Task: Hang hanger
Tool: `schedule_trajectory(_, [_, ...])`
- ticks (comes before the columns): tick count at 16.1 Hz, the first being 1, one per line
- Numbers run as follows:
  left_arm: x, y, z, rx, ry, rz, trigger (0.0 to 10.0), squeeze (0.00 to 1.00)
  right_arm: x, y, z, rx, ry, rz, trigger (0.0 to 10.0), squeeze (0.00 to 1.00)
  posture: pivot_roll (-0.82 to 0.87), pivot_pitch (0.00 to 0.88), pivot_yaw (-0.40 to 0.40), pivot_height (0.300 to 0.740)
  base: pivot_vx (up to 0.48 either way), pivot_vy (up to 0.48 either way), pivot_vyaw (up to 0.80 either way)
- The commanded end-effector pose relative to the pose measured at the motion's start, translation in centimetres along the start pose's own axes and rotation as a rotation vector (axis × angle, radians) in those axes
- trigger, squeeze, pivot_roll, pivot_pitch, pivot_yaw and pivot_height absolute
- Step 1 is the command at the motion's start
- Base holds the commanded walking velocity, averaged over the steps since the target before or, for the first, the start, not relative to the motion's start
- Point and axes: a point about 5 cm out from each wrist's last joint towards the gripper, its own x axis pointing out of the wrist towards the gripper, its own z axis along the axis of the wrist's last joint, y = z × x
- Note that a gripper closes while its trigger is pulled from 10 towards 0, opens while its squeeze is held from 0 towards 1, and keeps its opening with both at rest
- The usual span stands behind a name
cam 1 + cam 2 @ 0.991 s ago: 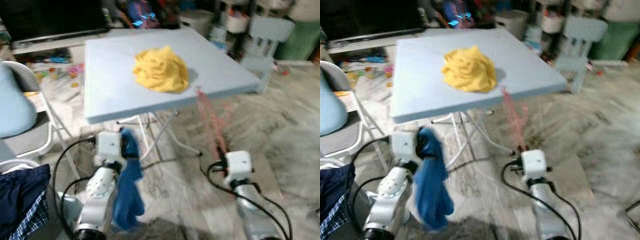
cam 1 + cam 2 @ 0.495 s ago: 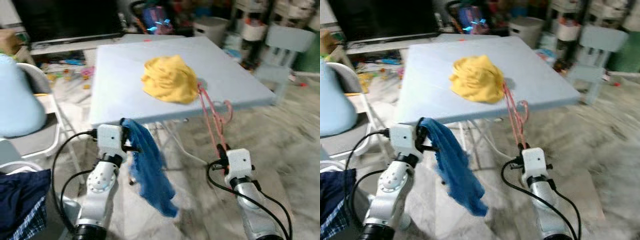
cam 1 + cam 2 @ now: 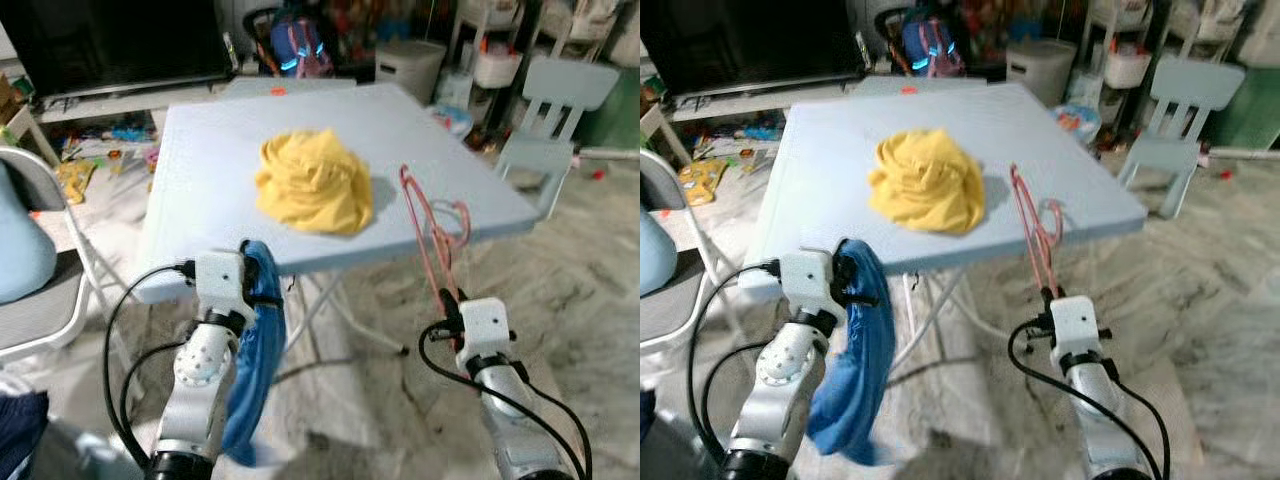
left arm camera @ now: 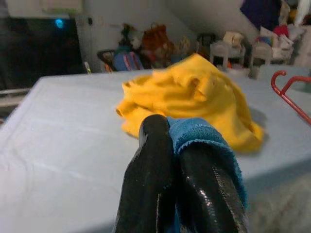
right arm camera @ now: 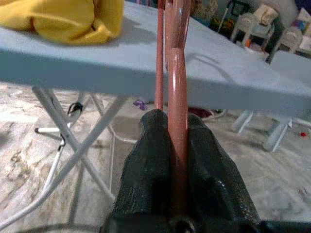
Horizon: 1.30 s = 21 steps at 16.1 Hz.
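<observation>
A pink-red hanger (image 3: pixel 432 232) reaches forward over the table edge, its lower bar pinched in my right gripper (image 3: pixel 447 296), which is shut on it. The wrist view shows the hanger (image 5: pixel 174 92) running up between the black fingers (image 5: pixel 148 165). My left gripper (image 3: pixel 256 272) is shut on a blue cloth (image 3: pixel 252 370) that hangs down beside the arm; the blue cloth (image 4: pixel 194 133) drapes over the fingers (image 4: pixel 153 170). A crumpled yellow garment (image 3: pixel 312 180) lies on the middle of the light blue table (image 3: pixel 200 160).
A small pale blue chair (image 3: pixel 555 110) stands at the right rear. A folding chair (image 3: pixel 40 300) is at the left. Bags, bins and shelves crowd the back. The table's folding legs (image 3: pixel 330 300) cross below its front edge. Marble floor lies open to the right.
The camera has shifted; the table sits more centred. The blue cloth, swung out to the right before, now hangs straight down. Both grippers keep their holds.
</observation>
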Motion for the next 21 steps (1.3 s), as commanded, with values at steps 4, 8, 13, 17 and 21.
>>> schedule_trajectory(4, [0.4, 0.7, 1.5, 0.024, -0.058, 0.023, 10.0, 0.0, 0.5, 1.0, 0.7, 0.016, -0.032, 0.018, 10.0, 0.0, 0.05, 0.0, -0.002, 0.74, 0.41, 0.0, 0.0])
schedule_trajectory(8, [0.6, 0.6, 2.1, 0.018, -0.075, 0.031, 10.0, 0.0, 0.4, 0.9, 0.6, 0.009, -0.028, 0.021, 10.0, 0.0, 0.05, 0.0, -0.005, 0.74, 0.305, 0.0, 0.0])
schedule_trajectory(13, [0.6, 1.6, 1.8, 0.053, -0.054, 0.117, 10.0, 0.0, 0.2, 1.1, 0.4, -0.001, -0.025, 0.036, 10.0, 0.0, 0.05, 0.0, -0.003, 0.74, 0.0, 0.0, 0.0])
schedule_trajectory(17, [0.6, 1.8, 1.5, 0.071, -0.038, 0.132, 10.0, 0.0, 0.1, 0.4, 0.3, -0.039, -0.029, 0.036, 10.0, 0.0, 0.05, 0.0, -0.001, 0.74, 0.0, 0.0, 0.2])
schedule_trajectory(21, [0.6, 1.8, 1.3, 0.075, -0.026, 0.135, 10.0, 0.0, 0.2, 1.0, 0.4, -0.024, -0.031, 0.041, 10.0, 0.0, 0.05, 0.0, 0.0, 0.74, 0.0, 0.0, 0.8])
